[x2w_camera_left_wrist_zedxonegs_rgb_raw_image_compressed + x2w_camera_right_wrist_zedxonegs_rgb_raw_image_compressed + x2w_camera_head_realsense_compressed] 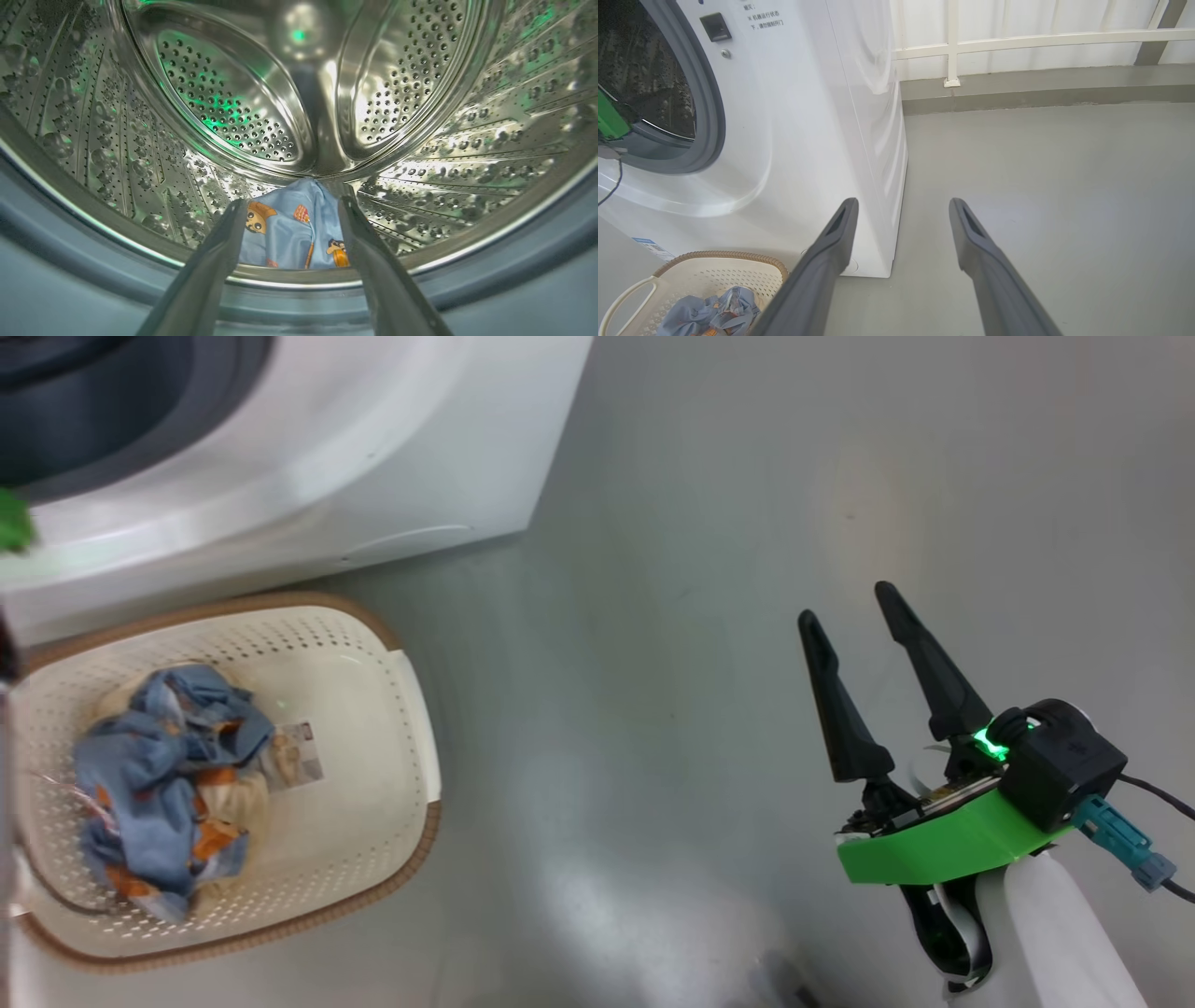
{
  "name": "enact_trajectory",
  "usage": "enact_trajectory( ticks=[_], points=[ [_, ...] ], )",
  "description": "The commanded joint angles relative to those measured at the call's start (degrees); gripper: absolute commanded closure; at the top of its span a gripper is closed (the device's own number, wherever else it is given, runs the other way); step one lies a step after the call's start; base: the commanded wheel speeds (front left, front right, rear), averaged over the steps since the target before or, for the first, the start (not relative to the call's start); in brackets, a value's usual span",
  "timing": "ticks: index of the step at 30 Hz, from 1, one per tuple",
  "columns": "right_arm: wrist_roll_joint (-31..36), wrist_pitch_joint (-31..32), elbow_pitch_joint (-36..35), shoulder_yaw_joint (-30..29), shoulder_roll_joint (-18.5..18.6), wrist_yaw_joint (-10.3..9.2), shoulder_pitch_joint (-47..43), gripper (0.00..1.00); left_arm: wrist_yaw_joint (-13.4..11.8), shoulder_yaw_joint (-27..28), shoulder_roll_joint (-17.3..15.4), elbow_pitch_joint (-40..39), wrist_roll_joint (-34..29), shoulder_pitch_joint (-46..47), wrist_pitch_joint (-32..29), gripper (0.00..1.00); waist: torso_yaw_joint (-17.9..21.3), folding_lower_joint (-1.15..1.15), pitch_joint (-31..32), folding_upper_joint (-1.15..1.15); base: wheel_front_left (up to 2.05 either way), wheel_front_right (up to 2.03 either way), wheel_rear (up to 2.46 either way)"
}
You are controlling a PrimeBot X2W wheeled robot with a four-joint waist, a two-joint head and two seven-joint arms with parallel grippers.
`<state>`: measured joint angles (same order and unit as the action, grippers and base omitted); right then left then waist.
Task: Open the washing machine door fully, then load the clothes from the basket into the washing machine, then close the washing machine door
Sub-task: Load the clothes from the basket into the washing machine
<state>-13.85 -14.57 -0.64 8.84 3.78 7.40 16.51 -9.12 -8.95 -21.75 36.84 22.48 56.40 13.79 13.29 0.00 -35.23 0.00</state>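
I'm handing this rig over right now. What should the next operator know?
Left pincer: open, empty, reaching into the drum.
Right pincer: open, empty, above the floor.
One blue printed cloth lies in the drum; more clothes sit in the basket beside the washing machine.
Done: machine open, one piece loaded.
Left: load the rest, close the door.

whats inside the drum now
One light blue printed cloth lies low in the drum, framed by the open left gripper. Its lower edge is hidden behind the rim.

The left jaws stand wide apart, as do the right jaws, whose dark fingers (pixel 840 709) top a pale forearm (pixel 1046 933).
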Motion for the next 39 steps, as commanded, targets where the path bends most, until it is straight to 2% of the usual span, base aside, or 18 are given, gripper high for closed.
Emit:
enact_trajectory(
  ticks=[1, 9, 17, 27, 39],
  points=[
    [0.5, -0.4, -1.3, 0.8, 0.3, 0.09, -1.1, 0.0, -0.9, 1.5, -2.2, -3.4, 0.0, -2.4, 0.7, 0.0, -1.1, 0.0, 1.1, 0.0, 0.0, 0.0, 0.0],
    [1.8, -0.4, -1.2, -0.7, 1.2, 0.09, -2.7, 0.0, -6.0, 1.8, 1.0, -23.1, -0.8, -21.6, 1.1, 0.0, -4.3, 0.0, 5.0, 0.0, 0.0, 0.0, 0.0],
    [2.8, -0.4, -0.2, -1.2, 2.1, 0.09, -4.4, 0.0, -9.7, 0.9, 3.9, -35.5, -2.1, -37.9, 1.2, 0.0, -6.7, 0.0, 10.3, 0.0, 0.0, 0.0, 0.0],
    [4.1, -0.4, 2.1, -1.6, 2.4, 0.09, -8.8, 0.0, -10.0, -1.3, 5.4, -39.6, -2.0, -51.7, 1.2, 0.0, -9.5, 0.0, 19.4, 0.0, 0.0, 0.0, 0.0],
    [5.4, 0.4, 2.9, -2.3, 1.7, 0.09, -14.8, 0.0, -9.8, -3.8, 6.6, -39.4, -0.6, -61.5, 0.8, 0.0, -11.6, 0.0, 28.7, 0.0, 0.0, 0.0, 0.0]
  ],
)
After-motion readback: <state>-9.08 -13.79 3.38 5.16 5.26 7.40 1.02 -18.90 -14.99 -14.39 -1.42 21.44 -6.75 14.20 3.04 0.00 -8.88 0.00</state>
